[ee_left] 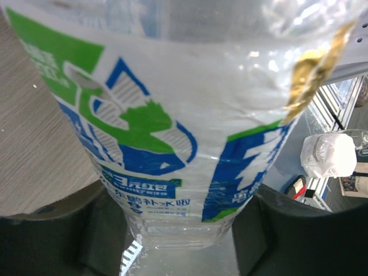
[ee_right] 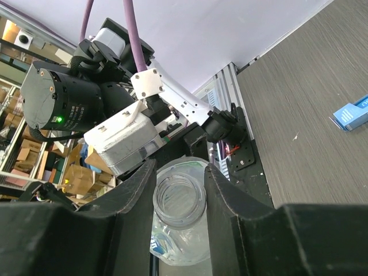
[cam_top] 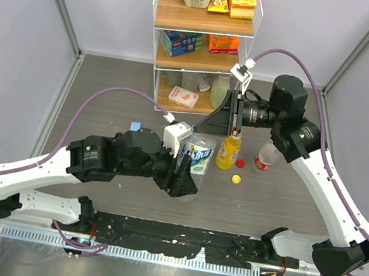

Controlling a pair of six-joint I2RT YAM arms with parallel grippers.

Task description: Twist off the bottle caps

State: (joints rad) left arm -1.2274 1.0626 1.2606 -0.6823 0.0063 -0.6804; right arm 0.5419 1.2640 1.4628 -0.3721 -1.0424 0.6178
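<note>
top external view: the left gripper [cam_top: 189, 174] is opening around the water bottle's lower body, near the middle of the table [cam_top: 266, 202], with a finger at either side. the right gripper [cam_top: 203, 135] reaches down from the right to the bottle's top. just right of it stands the juice bottle [cam_top: 227, 153], and further right the red-label bottle [cam_top: 264, 159]. a red cap [cam_top: 240, 163] and a yellow cap [cam_top: 236, 178] lie loose on the table between and in front of those two bottles. a shelf rack [cam_top: 201, 41] stands at the far edge, and a blue packet [cam_top: 134, 126] lies left of the bottles.

left wrist view: the water bottle [ee_left: 172, 115] fills the frame, its blue and green label facing the camera. the left gripper [ee_left: 181, 238] is letting go of it, with the dark fingers [ee_left: 52, 230] beside both flanks of the bottle. grey table [ee_left: 34, 144] shows at the left.

right wrist view: the right gripper [ee_right: 180, 184] is closed in on the round clear top of the water bottle [ee_right: 178, 236], and its fingers [ee_right: 135, 207] touch the rim on both sides. i cannot tell whether a cap sits on that top. beyond it is the left arm [ee_right: 63, 106]. the blue packet [ee_right: 352, 114] lies on the table [ee_right: 310, 86] at the right.
</note>
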